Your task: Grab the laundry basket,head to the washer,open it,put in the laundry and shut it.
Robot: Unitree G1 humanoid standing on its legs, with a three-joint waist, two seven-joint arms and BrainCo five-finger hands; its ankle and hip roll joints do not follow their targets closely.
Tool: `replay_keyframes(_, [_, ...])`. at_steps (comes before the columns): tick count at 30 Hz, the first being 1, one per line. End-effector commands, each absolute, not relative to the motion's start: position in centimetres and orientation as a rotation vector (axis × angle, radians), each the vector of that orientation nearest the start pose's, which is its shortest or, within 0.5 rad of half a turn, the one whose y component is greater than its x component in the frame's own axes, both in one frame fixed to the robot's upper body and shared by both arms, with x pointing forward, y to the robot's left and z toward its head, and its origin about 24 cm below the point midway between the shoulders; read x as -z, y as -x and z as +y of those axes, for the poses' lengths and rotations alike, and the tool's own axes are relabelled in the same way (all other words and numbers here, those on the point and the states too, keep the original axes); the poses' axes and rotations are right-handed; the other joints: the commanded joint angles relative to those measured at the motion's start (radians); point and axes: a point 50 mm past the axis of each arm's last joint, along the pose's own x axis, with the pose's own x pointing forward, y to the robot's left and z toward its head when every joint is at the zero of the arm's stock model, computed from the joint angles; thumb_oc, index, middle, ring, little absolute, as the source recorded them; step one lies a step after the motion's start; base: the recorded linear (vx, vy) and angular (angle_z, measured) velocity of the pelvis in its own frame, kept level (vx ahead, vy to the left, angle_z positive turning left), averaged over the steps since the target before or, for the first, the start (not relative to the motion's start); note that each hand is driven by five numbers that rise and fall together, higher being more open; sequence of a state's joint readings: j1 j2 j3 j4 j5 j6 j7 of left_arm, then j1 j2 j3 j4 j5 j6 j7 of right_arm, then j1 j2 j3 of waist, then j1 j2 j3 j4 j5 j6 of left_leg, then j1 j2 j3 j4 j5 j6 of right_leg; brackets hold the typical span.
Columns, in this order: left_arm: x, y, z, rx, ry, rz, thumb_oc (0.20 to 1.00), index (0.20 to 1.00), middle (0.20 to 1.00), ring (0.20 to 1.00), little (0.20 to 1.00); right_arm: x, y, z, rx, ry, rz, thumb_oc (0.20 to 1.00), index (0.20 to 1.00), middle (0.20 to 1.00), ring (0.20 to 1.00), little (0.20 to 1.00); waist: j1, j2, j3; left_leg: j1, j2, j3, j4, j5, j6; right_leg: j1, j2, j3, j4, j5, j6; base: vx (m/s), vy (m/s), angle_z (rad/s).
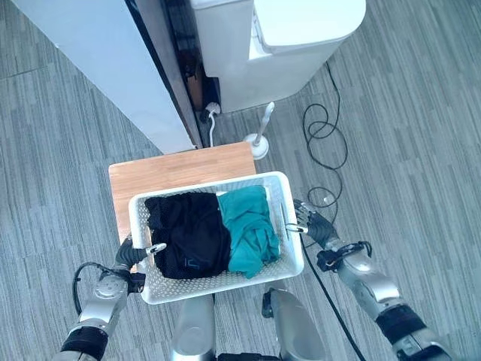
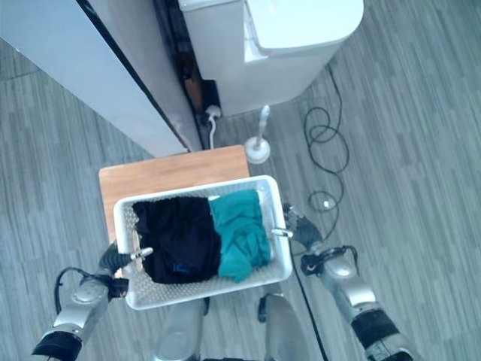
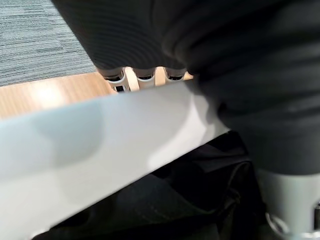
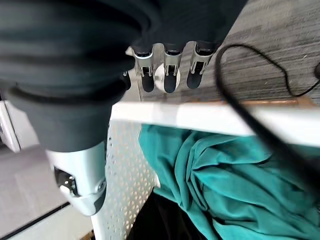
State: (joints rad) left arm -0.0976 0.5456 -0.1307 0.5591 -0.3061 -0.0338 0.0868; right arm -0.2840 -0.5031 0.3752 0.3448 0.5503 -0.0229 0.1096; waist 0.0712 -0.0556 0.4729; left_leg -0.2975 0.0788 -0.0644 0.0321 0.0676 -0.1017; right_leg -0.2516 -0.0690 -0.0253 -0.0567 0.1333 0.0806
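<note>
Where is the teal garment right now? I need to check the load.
The teal garment lies in the white basket, on its right half beside the black clothing, near the right hand.

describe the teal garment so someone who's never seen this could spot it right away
Find the wooden table on the grey floor; a white perforated laundry basket sits on it. The teal garment lies crumpled in the basket's half nearer the robot's right hand, beside a black garment; its bright colour sets it apart.
</note>
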Motion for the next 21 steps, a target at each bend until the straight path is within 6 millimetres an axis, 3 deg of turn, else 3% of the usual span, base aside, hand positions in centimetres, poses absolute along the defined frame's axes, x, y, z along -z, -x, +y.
replay_keyframes(1, [3.6,-24.2,29.0,-0.241,-0.301,0.524,1.000,1.000,1.000,1.000,1.000,-5.1,-30.3,-18.8,-0.305,0.148,0.116,1.000,1.000,1.000,1.000,1.000,-0.003,-0.032,-0.002,-0.058,-0.006,-0.052,0.035,-0.016,0.042,-0.071,-0.072,-0.059,0.106,-0.058,0.037,0.00,0.000,0.00])
replay_keyframes(5, [1.3,-25.8,28.8,-0.248,-0.275,0.423,1.000,1.000,1.000,1.000,1.000,-5.8,-31.8,-19.2,-0.266,0.255,0.134,1.000,1.000,1.000,1.000,1.000,0.003,-0.038,0.007,-0.081,-0.009,-0.059,0.038,-0.011,0.041,-0.076,-0.073,-0.066,0.103,-0.057,0.036,0.00,-0.001,0.03])
replay_keyframes(13, [-1.4,-27.0,28.8,-0.212,-0.313,0.330,1.000,1.000,1.000,1.000,1.000,-5.9,-32.6,-18.6,-0.305,0.363,0.179,1.000,1.000,1.000,1.000,1.000,0.014,-0.049,0.018,-0.107,-0.011,-0.069,0.047,-0.012,0.039,-0.089,-0.071,-0.069,0.105,-0.055,0.034,0.01,-0.006,0.03])
replay_keyframes(16, [-2.0,-27.2,28.9,-0.210,-0.324,0.312,1.000,1.000,1.000,1.000,1.000,-6.2,-33.1,-17.8,-0.330,0.394,0.176,1.000,1.000,1.000,1.000,1.000,0.019,-0.052,0.021,-0.118,-0.012,-0.074,0.053,-0.014,0.039,-0.094,-0.070,-0.070,0.105,-0.053,0.034,0.00,-0.002,0.01])
replay_keyframes(21, [-2.7,-28.0,28.9,-0.231,-0.334,0.291,1.000,1.000,1.000,1.000,1.000,-6.4,-34.5,-14.6,-0.365,0.432,0.167,1.000,1.000,1.000,1.000,1.000,0.032,-0.069,0.031,-0.146,-0.012,-0.078,0.074,-0.020,0.038,-0.103,-0.063,-0.064,0.097,-0.049,0.032,0.00,0.000,0.00])
